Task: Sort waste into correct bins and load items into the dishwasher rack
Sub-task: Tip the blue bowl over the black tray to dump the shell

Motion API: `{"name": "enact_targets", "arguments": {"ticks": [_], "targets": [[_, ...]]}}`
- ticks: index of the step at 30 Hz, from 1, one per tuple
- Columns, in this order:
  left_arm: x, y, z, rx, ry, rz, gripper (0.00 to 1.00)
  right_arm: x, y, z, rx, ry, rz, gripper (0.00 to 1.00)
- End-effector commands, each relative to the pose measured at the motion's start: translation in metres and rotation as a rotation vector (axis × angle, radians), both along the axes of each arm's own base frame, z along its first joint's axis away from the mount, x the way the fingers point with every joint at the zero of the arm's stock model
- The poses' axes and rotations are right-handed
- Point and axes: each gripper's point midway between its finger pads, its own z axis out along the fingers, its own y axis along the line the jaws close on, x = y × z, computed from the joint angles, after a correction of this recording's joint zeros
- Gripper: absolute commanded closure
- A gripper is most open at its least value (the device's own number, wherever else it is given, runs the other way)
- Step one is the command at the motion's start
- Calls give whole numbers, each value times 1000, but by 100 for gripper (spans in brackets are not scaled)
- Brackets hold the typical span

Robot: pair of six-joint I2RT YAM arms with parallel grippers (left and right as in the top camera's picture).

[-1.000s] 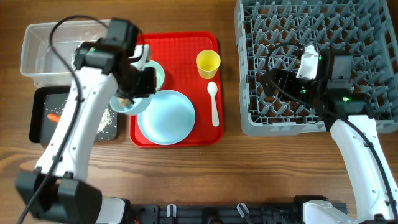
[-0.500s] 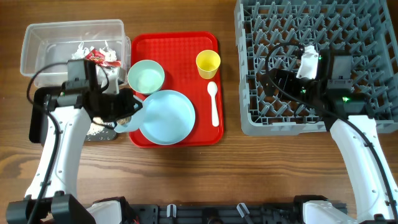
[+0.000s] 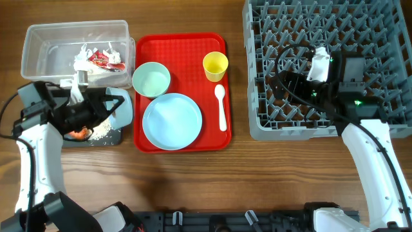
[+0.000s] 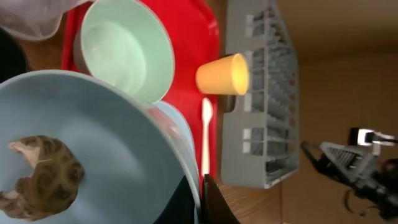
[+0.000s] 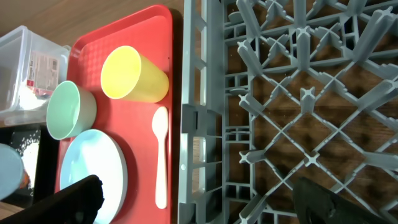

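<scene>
Counter from overhead: your left arm comes in from the left edge. The left gripper [image 3: 103,108] pinches the light blue bowl [image 3: 122,109], tipped on its side over the black tray [image 3: 111,140], where the carrot [image 3: 78,133] and rice [image 3: 100,132] lie. The clear tub [image 3: 38,55] behind it holds tissue [image 3: 82,53] and the red wrapper [image 3: 103,59]. The red tray [image 3: 193,45] carries the green bowl [image 3: 151,78], plate [image 3: 172,120], yellow cup [image 3: 215,66] and spoon [image 3: 221,106]. Your right arm bends over the dishwasher rack [image 3: 373,38].

Left wrist: a brown scrap [image 4: 40,177] sits inside the gripped bowl, and its rim blocks most of the plate.

Right wrist: the right gripper [image 5: 196,186] is spread wide with nothing in it, hovering over the rack's left edge.
</scene>
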Motion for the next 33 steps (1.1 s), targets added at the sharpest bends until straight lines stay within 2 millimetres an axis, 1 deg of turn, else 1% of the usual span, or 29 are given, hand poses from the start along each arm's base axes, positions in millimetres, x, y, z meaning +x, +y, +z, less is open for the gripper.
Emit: {"name": "enact_targets", "arguments": {"ticks": [1,4,7,9,11,12,15,16,18,19,21,28,31,33], "targets": [[-2,19,20,-64,-109,31,96,2,-3,-4,-9,10,-14,0],[-3,46,18,-51,-123,113,96,2,-3,-4,-9,6,-14,0],[-5,64,14,-58,-142,166,96,3,-3,-3,-5,3,-18,0],[-5,67,19,-114,-198,161,96,3,-3,-3,-4,5,-21,0],[-8,66,29,-215,-298,126,96,3,-3,-3,5,12,-32,0],[-7,71,24,-261,-291,140,96,3,-3,-3,6,12,-33,0],[-5,83,1,-311,-242,173,96,2,-3,-4,6,17,-33,0],[-4,84,-4,-355,-235,179,96,1,-3,-5,5,20,-33,0],[-3,87,-3,-488,-255,182,96,2,-3,-5,5,20,-32,0],[-2,87,-7,-510,-231,191,96,2,-3,-5,5,19,-32,0],[-2,87,-12,-522,-218,195,96,2,-3,-5,5,19,-32,0],[-2,87,-11,-537,-203,201,96,2,-3,-4,5,19,-33,0],[-2,87,-11,-584,-151,219,96,2,-3,-4,6,17,-33,0],[-1,88,-8,-573,-163,215,96,3,-3,-3,6,11,-33,0]]}}
